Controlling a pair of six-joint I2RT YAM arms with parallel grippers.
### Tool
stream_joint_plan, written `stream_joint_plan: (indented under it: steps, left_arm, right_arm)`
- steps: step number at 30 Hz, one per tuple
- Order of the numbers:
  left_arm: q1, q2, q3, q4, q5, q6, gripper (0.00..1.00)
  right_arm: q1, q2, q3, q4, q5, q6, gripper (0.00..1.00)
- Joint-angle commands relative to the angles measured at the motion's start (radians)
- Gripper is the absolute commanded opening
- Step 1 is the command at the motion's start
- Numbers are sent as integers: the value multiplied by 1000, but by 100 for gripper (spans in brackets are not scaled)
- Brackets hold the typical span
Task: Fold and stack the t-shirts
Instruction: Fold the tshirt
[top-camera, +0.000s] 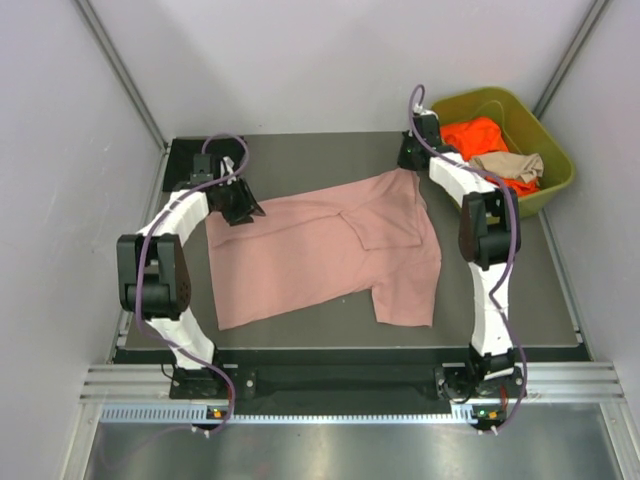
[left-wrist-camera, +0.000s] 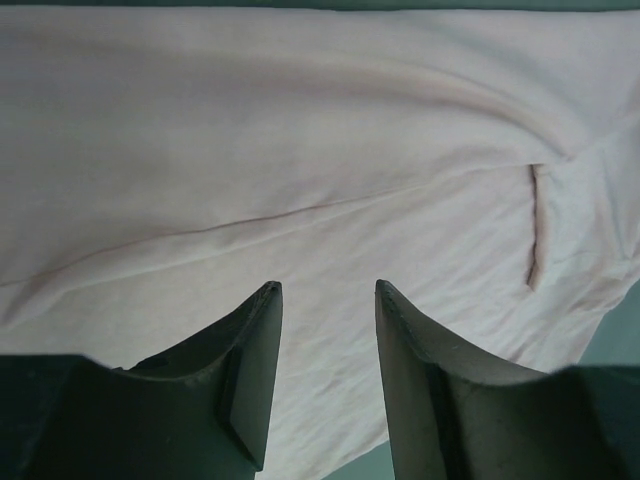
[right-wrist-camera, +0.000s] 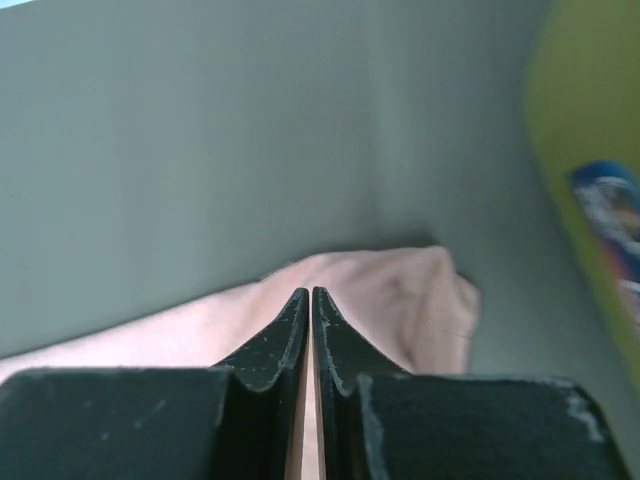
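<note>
A dusty pink t-shirt (top-camera: 320, 250) lies spread across the dark table, with one sleeve folded over near its middle. My left gripper (top-camera: 240, 207) hovers at the shirt's far left edge. In the left wrist view it (left-wrist-camera: 328, 288) is open over the pink cloth (left-wrist-camera: 300, 150), with nothing between its fingers. My right gripper (top-camera: 411, 158) is at the shirt's far right corner. In the right wrist view it (right-wrist-camera: 311, 291) is shut, with the bunched pink corner (right-wrist-camera: 400, 290) just beyond its fingertips. An orange t-shirt (top-camera: 475, 135) and a tan t-shirt (top-camera: 510, 165) lie in the bin.
An olive-green plastic bin (top-camera: 560, 150) stands off the table's far right corner, right beside my right gripper; its wall (right-wrist-camera: 585, 110) shows in the right wrist view. Pale walls close in the table on the left, back and right.
</note>
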Motion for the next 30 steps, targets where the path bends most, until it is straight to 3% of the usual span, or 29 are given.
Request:
stream_joint_plan:
  steps: [1,10,17,30]
  left_arm:
    - [19,44,25,40,12,41,47]
    - [81,116,8,12,-93,10,47]
    - [105,131,-3,0,-128,10,47]
    - [107,101,34,-37,-166,35,47]
  right_arm:
    - [38,30,94,56,-7,33,3]
    - [23,58,88,-11,140,6,0]
    - [-27,67,46,-40,165,-5,0]
    - [-49,110,141,-172,186,-63,0]
